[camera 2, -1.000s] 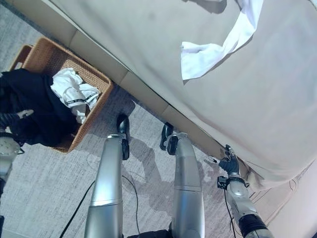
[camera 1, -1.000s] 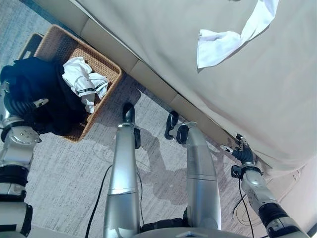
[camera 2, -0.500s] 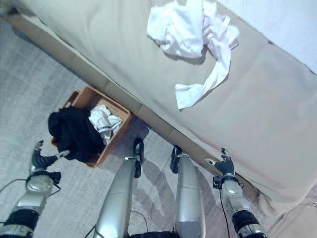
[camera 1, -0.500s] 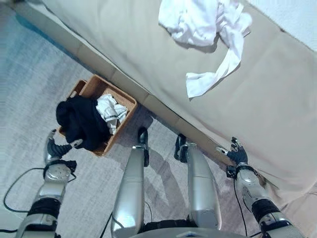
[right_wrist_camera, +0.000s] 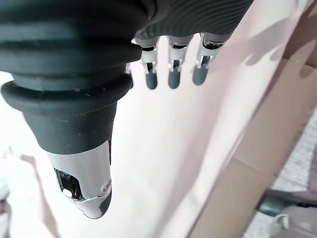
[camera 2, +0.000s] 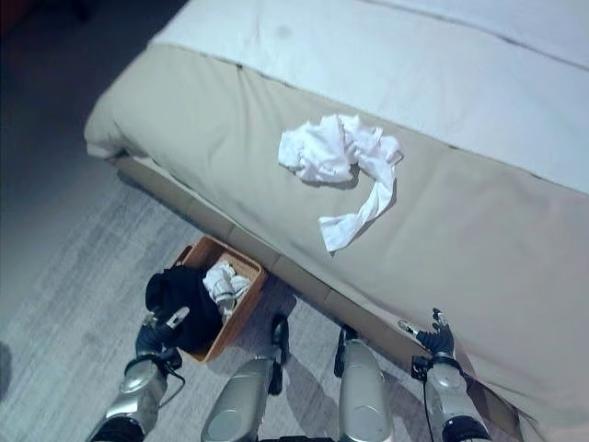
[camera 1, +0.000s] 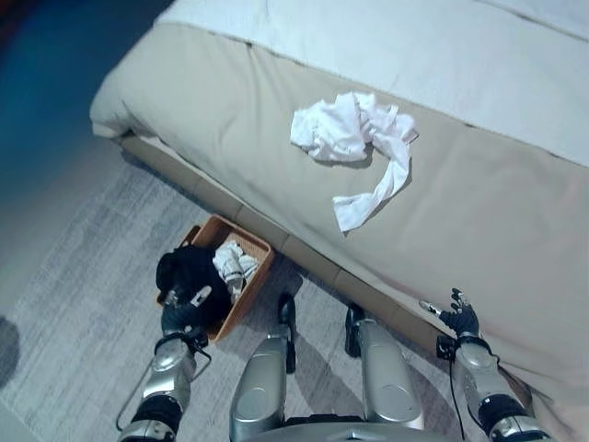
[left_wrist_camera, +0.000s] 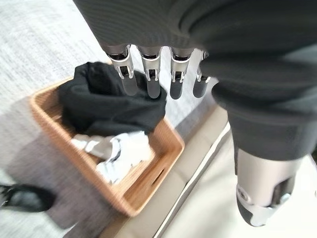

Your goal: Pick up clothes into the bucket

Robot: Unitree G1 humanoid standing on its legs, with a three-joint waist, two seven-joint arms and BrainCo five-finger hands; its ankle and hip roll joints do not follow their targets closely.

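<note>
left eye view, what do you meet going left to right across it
left hand → black garment → wicker basket → white clothes on the bed → right hand

You're in a bedroom at home: a wide bed (camera 1: 479,212) under a beige cover with a pale sheet at its far side, grey carpet (camera 1: 83,276) beside it, and a wicker laundry basket (camera 1: 256,276) of clothes at the bed's edge.
</note>
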